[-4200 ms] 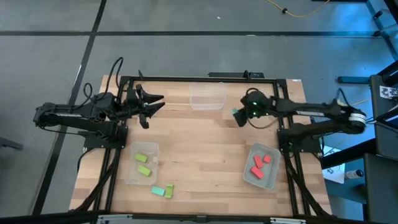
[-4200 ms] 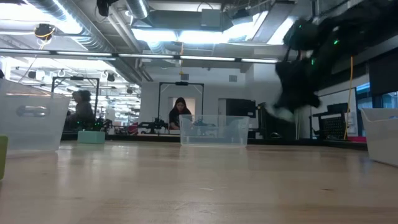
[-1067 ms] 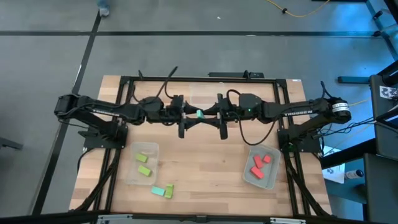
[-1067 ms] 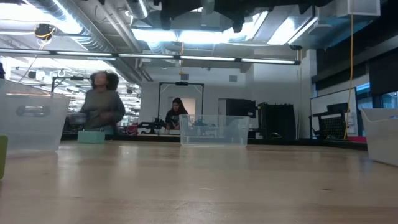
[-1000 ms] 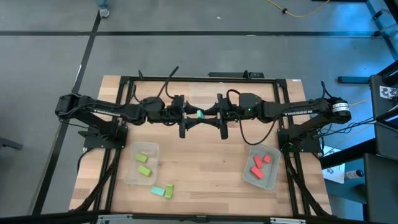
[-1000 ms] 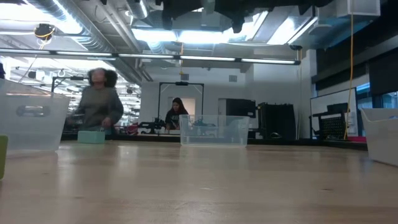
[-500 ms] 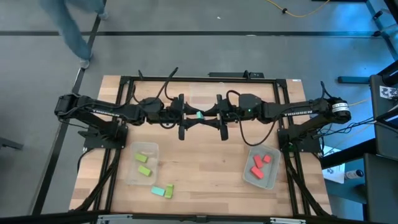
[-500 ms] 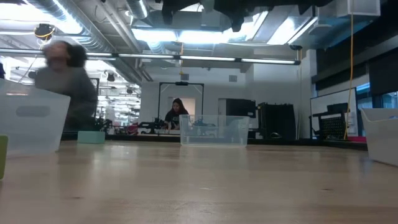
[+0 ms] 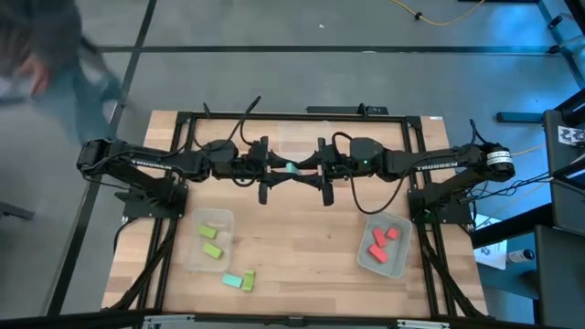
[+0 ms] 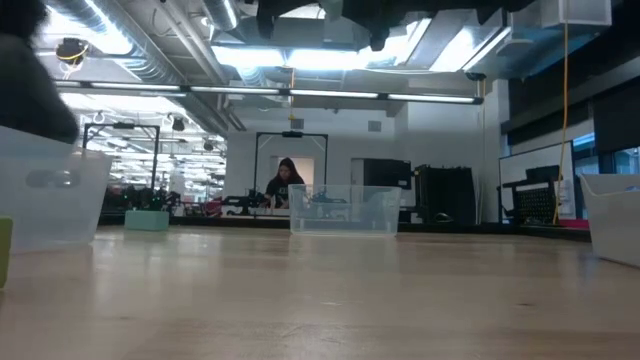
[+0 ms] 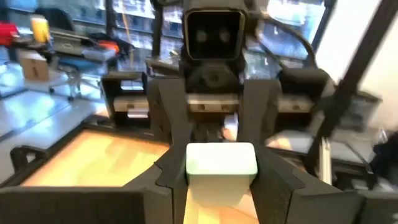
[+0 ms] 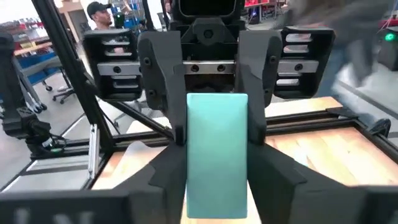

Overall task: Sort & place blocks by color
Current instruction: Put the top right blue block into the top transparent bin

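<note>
Teal block (image 9: 292, 168) seemingly between both grippers' fingers (image 12: 163, 106)

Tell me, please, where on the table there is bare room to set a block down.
The widest bare wood lies in the middle of the table, between the bin of lime blocks and the bin of red blocks. It is crowded at the far middle, where the left gripper and right gripper meet over a teal block.

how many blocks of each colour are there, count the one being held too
lime blocks: 3
red blocks: 3
teal blocks: 2, one held where the left gripper and right gripper meet
total: 8
</note>
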You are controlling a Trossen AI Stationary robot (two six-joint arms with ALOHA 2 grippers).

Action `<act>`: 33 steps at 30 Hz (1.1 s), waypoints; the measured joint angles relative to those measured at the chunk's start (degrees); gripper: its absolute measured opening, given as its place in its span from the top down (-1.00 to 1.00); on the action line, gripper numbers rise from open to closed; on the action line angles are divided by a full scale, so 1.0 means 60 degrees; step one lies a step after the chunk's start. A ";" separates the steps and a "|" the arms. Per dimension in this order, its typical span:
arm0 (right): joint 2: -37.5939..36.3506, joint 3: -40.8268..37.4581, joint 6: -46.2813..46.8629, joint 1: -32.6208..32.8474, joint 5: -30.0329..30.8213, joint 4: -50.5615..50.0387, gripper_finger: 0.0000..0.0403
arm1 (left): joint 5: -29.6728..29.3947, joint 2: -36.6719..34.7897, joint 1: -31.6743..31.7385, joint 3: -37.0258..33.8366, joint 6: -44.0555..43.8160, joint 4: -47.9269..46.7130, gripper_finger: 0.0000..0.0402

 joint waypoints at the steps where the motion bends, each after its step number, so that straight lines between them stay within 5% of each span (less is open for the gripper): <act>1: -0.0161 -0.0046 0.0014 0.0000 -0.0036 -0.0255 0.10 | 0.0114 -0.0175 0.0053 -0.0033 0.0028 -0.0257 0.40; 6: -0.0836 -0.0035 0.0376 -0.0075 0.0571 -0.1330 -0.50 | 0.0223 -0.1124 0.0316 -0.0013 0.0039 -0.1525 0.40; 10: -0.1656 -0.0032 0.0432 -0.0253 0.1055 -0.2557 -0.70 | -0.0016 -0.1951 0.0381 -0.0043 0.0170 -0.2491 0.40; 20: -0.3288 -0.0688 0.0680 -0.0277 0.1507 -0.3487 -0.74 | -0.0973 -0.3901 0.0160 -0.1941 -0.0385 -0.1306 0.40; 33: -0.3965 -0.2167 0.1450 -0.0277 0.1713 -0.1040 -0.74 | -0.1296 -0.4277 0.0112 -0.2510 -0.0587 -0.0472 0.40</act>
